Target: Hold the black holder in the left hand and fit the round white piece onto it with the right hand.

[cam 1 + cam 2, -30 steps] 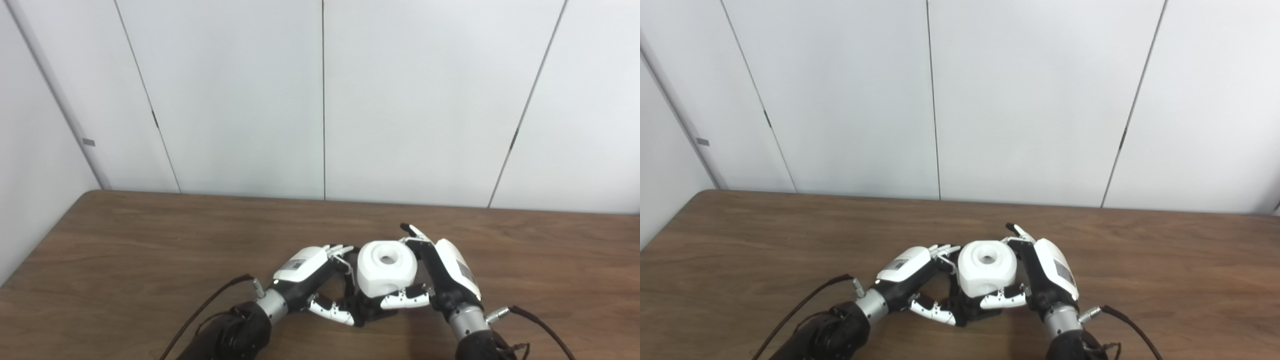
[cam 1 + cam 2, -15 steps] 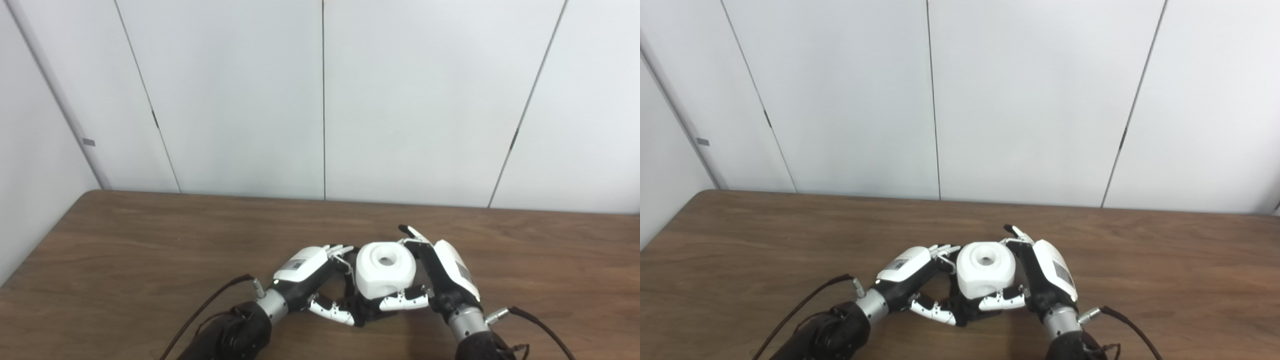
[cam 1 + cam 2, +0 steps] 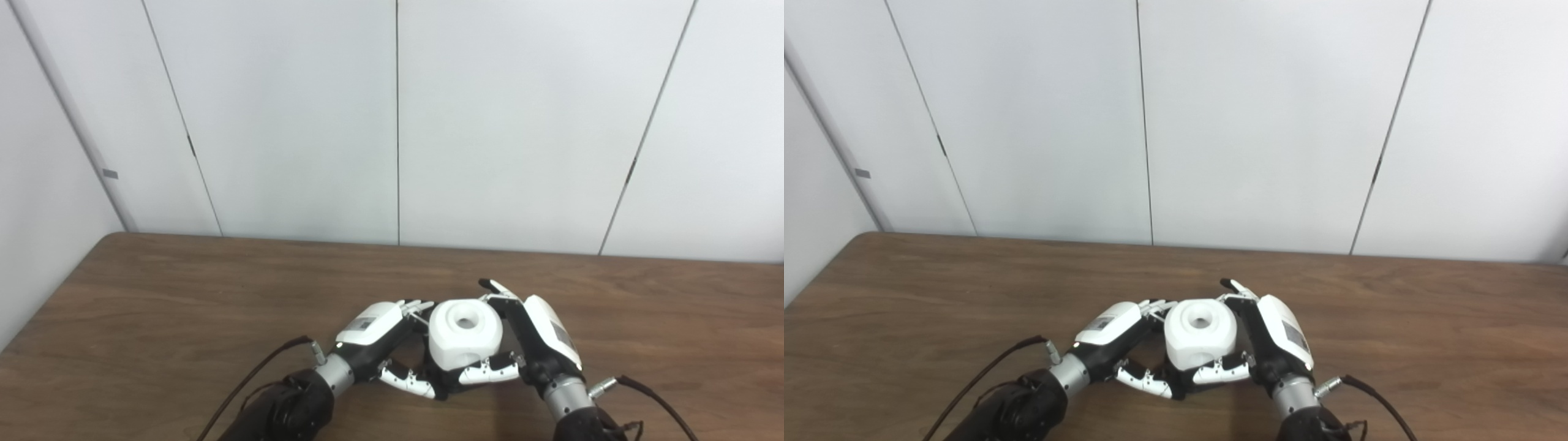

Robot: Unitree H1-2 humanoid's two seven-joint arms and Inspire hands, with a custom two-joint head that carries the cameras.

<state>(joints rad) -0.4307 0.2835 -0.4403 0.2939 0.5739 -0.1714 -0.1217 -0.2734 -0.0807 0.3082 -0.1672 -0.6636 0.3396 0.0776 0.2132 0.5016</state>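
left hand (image 3: 375, 335) curled, right hand (image 3: 539, 340) cupping white piece (image 3: 464, 334)

Right hand (image 3: 539, 343) presses round white piece (image 3: 464, 334) onto left hand's (image 3: 383, 343) black holder (image 3: 444, 383)

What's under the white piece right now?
Under the round white piece, a bit of the black holder shows between both hands' thumbs. Whether it is seated is hidden by the piece itself.
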